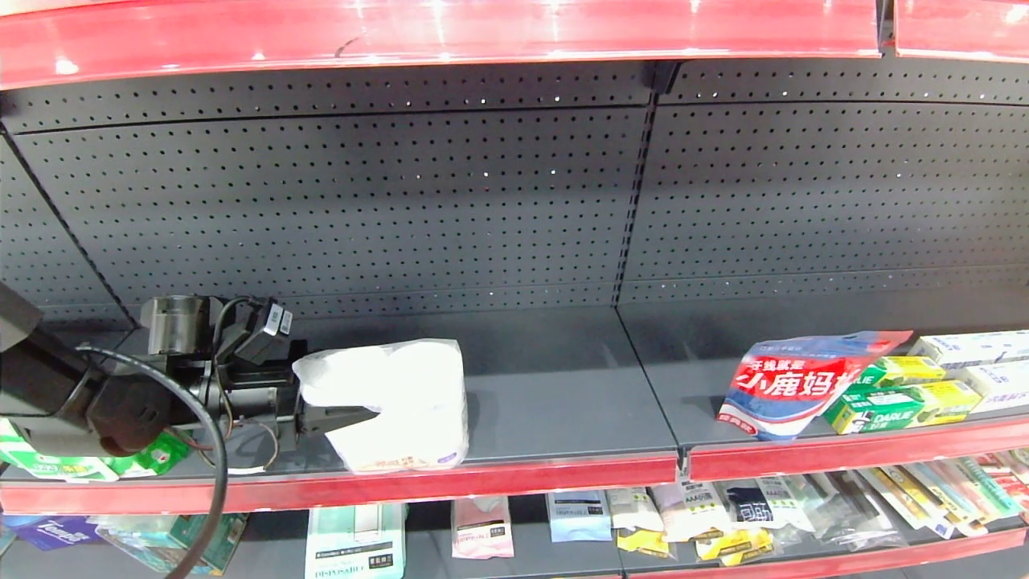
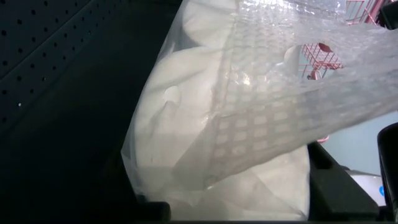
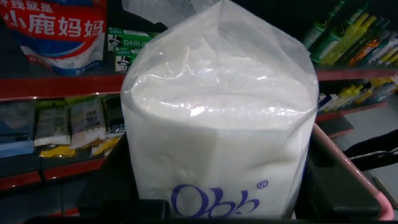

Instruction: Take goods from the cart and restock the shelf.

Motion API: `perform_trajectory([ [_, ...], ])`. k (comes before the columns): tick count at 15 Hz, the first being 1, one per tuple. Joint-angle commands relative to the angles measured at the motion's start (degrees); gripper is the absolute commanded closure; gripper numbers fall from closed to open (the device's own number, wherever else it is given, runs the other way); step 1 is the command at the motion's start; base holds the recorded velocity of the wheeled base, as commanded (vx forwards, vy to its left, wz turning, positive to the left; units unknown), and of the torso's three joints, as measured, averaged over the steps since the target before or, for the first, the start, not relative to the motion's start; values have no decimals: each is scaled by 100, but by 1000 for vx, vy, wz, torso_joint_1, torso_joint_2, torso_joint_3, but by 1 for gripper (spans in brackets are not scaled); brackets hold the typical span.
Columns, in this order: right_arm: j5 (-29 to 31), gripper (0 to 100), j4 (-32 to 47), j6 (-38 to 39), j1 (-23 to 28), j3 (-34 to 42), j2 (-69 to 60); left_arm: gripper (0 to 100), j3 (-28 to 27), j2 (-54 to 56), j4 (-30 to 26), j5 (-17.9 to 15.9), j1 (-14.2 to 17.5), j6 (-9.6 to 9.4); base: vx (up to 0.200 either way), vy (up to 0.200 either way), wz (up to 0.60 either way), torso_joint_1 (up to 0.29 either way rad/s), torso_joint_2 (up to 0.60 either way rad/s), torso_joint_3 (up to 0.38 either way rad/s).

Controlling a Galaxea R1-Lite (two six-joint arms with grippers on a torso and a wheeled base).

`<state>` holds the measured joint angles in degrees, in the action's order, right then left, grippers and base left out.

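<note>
A white pack of paper rolls (image 1: 398,402) in clear plastic rests near the front edge of the dark shelf board (image 1: 555,394), left of centre. My left gripper (image 1: 338,406) is shut on its left side. In the left wrist view this pack (image 2: 205,130) sits between the dark fingers (image 2: 333,183). My right gripper (image 3: 217,208) is shut on a second white pack of rolls (image 3: 217,130) with blue print, held upright in front of the shelves. The pink rim of the cart (image 3: 354,180) shows beside it.
On the right half of the shelf lie a red-and-blue pouch (image 1: 792,382), green toothpaste boxes (image 1: 904,398) and white boxes (image 1: 981,354). Green packets (image 1: 48,466) lie under my left arm. A red price rail (image 1: 482,478) edges the shelf. Sachets and toothbrushes fill the lower shelf (image 1: 723,515).
</note>
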<state>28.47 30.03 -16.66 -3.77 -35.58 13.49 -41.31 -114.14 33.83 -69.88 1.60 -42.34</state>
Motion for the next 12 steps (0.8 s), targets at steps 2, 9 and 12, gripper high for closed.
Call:
perform_trajectory([
  [2,1,100,3,-3,-1,-1,-14,100,-52,-73,-8,18,7,15,0,0,0,0,0,0],
  [9,1,100,-5,-3,-1,-1,-14,0,-52,-117,1,18,16,-38,0,0,0,0,0,0],
  [12,1,100,3,-3,-1,-1,-14,0,-70,-100,-8,27,25,33,0,0,0,0,0,0],
])
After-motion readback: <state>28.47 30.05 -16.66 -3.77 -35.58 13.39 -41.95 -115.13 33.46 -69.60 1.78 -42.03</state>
